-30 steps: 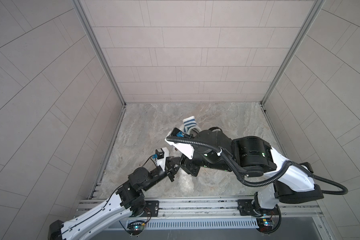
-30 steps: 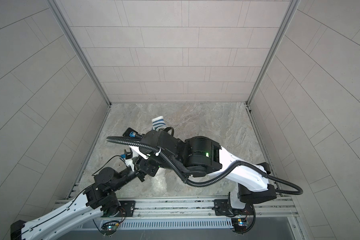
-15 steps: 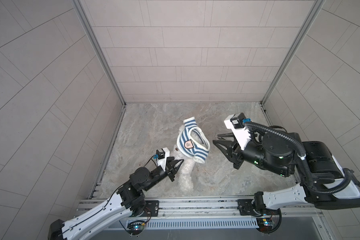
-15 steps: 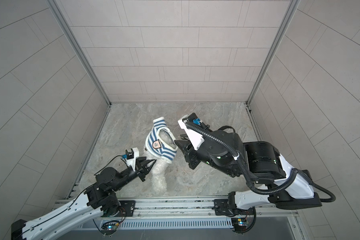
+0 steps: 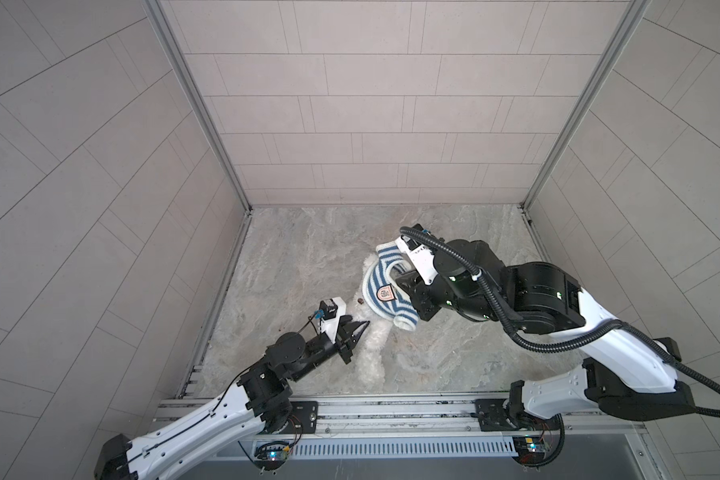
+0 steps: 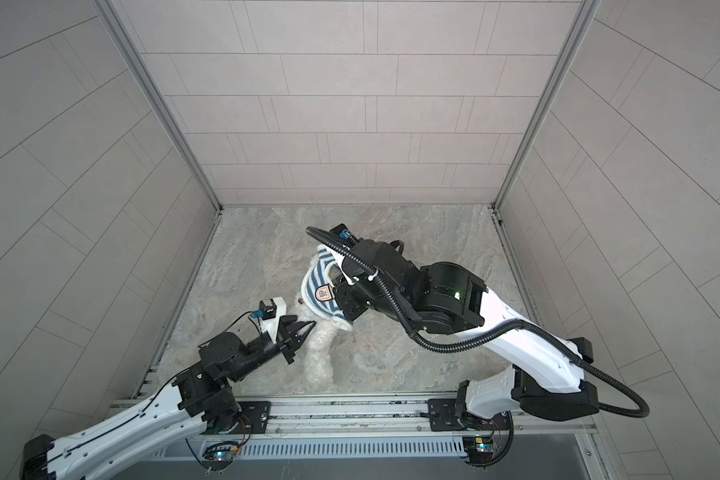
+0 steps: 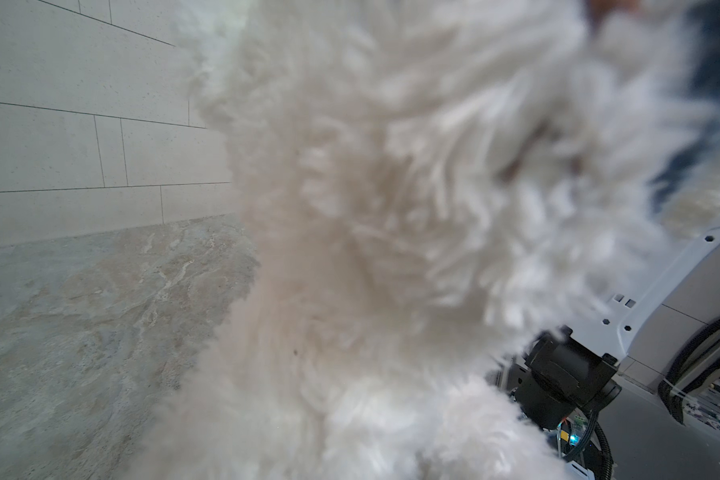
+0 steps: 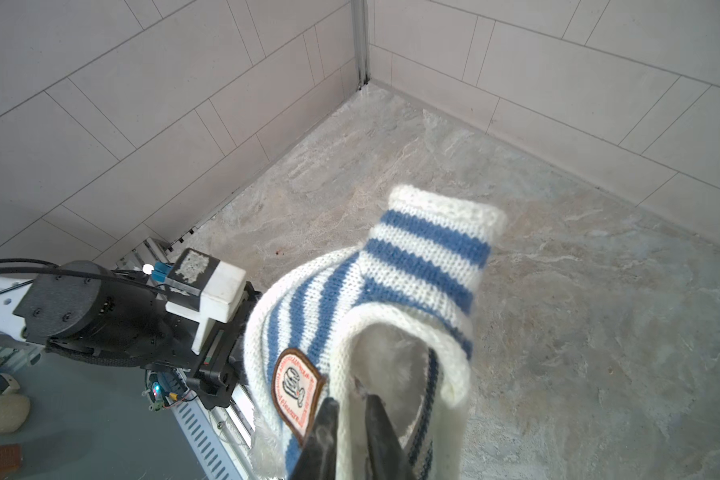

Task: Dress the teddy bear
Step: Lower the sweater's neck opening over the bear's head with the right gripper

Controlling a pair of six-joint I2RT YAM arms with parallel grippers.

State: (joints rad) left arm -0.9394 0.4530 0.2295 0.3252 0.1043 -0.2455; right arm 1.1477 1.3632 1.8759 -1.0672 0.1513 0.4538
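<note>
Jaws of the left gripper [image 5: 360,329] clamp teddy bear [image 5: 371,357] fur; right gripper [image 8: 352,401] jaws pinch the striped shirt [image 8: 425,257] hem, draped over the bear.

I see both top views look down from high above the floor [image 5: 308,249] (nearly the same picture). My left wrist camera sits right against the teddy bear [image 7: 391,208]; my right one looks closely at the striped shirt [image 8: 412,257].
</note>
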